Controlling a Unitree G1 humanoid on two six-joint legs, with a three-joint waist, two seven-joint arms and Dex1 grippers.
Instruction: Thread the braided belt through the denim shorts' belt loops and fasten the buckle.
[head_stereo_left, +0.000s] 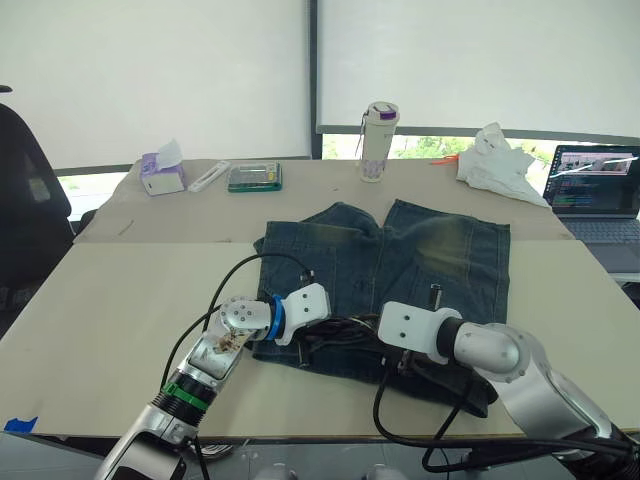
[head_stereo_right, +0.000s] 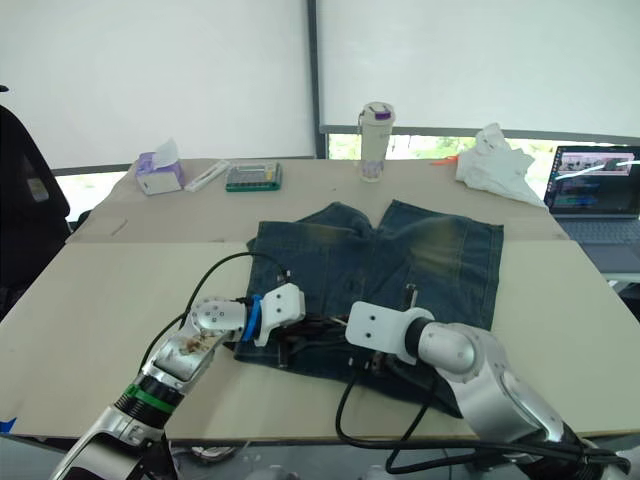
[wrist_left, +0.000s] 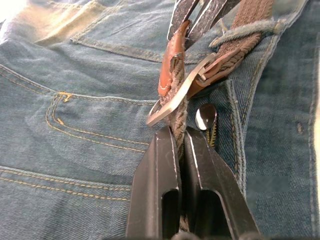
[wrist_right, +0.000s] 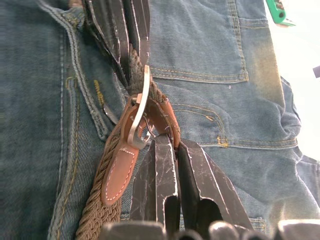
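From the head views, the denim shorts lie flat on the bench, waistband toward the robot, and both arms meet over its middle, where the braided belt shows as a dark strip.

In the left wrist view, the left pincer is pressed together on the belt's woven free end, which passes through the buckle. Further along, the belt sits under one of the belt loops, so threading looks done at least there.

In the right wrist view, the right pincer is pinching the belt by the leather tip of its free end, which has come through the buckle. Whether the prong has gone into the weave cannot be made out; fastening seems the remaining step.
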